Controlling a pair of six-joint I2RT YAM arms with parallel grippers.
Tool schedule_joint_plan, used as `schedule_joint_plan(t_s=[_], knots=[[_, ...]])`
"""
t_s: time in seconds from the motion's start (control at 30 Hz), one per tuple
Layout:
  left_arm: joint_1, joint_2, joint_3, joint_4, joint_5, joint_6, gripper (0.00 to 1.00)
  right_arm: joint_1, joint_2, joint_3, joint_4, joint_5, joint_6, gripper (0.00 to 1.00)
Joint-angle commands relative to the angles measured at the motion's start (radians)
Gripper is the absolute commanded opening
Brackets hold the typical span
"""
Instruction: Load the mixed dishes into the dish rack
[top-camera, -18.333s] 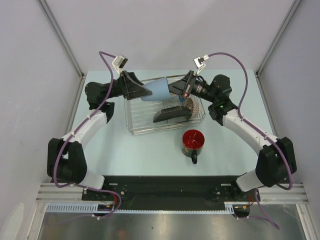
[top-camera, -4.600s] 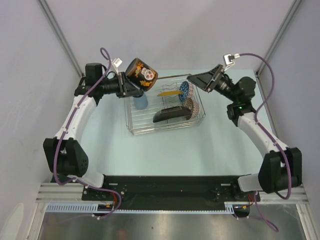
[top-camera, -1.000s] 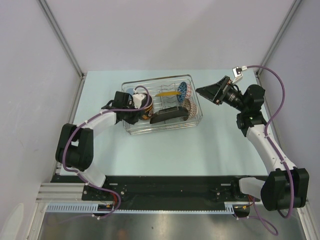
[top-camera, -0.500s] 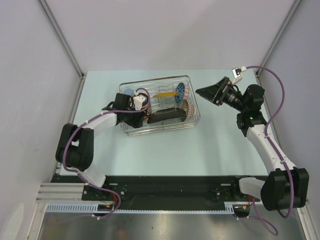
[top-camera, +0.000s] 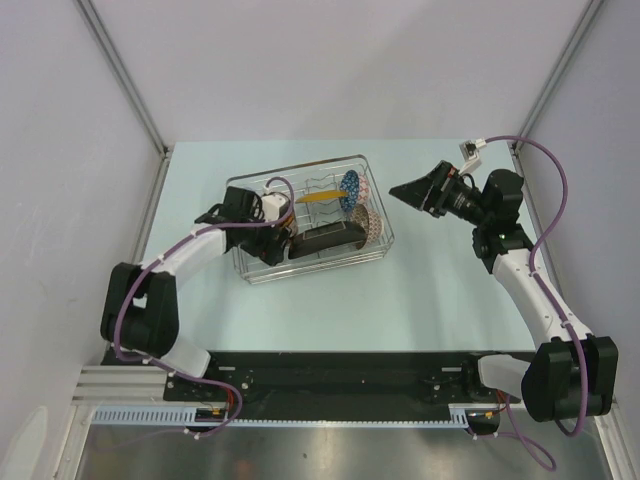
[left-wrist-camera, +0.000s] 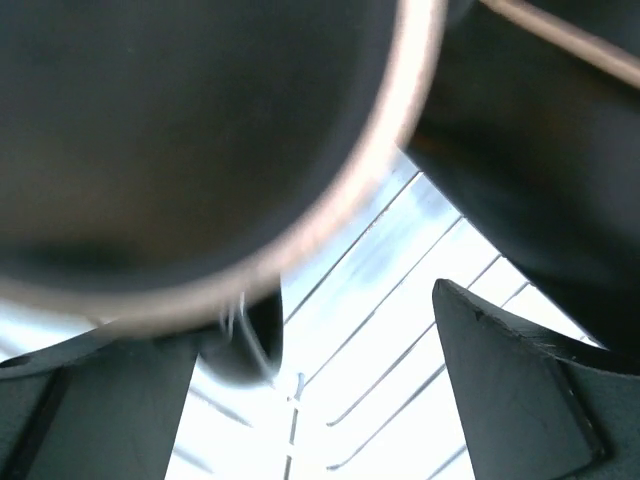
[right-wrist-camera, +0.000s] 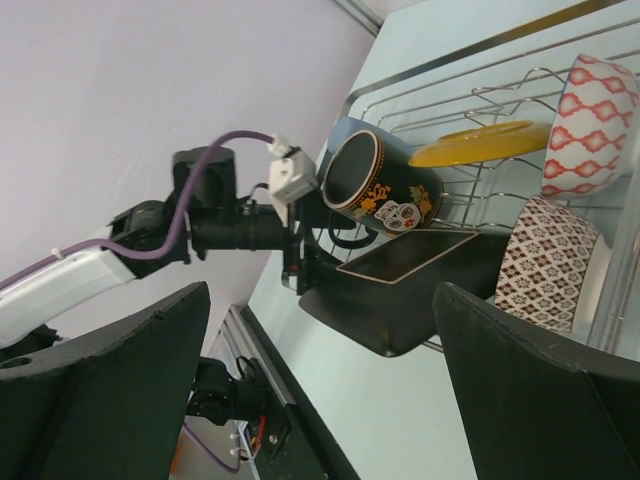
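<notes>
While the mug (right-wrist-camera: 385, 188) lies sideways in the rack (top-camera: 258, 262), the left gripper (left-wrist-camera: 300, 325) beside it is released; the right gripper (right-wrist-camera: 322, 288) gapes empty.

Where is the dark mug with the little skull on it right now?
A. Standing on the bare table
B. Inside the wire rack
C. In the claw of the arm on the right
B: the mug lies tipped over inside the dish rack next to the black plate, while the right gripper hangs open and empty off to the side of the rack.
</notes>
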Motion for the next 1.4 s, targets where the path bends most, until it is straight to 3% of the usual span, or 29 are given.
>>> schedule_joint_plan(t_s=[0.0, 0.37, 0.77, 0.9, 1.37], knots=[[0.014, -0.108, 0.051, -0.075, -0.041, 0.030, 1.00, -0.007, -0.028, 0.002, -0.017, 0.010, -0.043, 1.00], [0.017, -0.168, 0.202, -0.169, -0.043, 0.049, 1.00, -0.025, -0.027, 0.002, -0.054, 0.010, -0.058, 1.00], [-0.008, 0.197, 0.667, -0.195, 0.049, -0.009, 1.00, -0.025, -0.033, 0.002, -0.060, 0.016, -0.052, 1.00], [-0.032, 0.283, 0.738, -0.201, 0.056, -0.014, 1.00, -0.030, -0.037, 0.002, -0.072, 0.022, -0.056, 1.00], [-0.038, 0.392, 0.756, -0.201, 0.037, 0.006, 1.00, -0.039, -0.033, 0.002, -0.085, 0.024, -0.056, 1.00]])
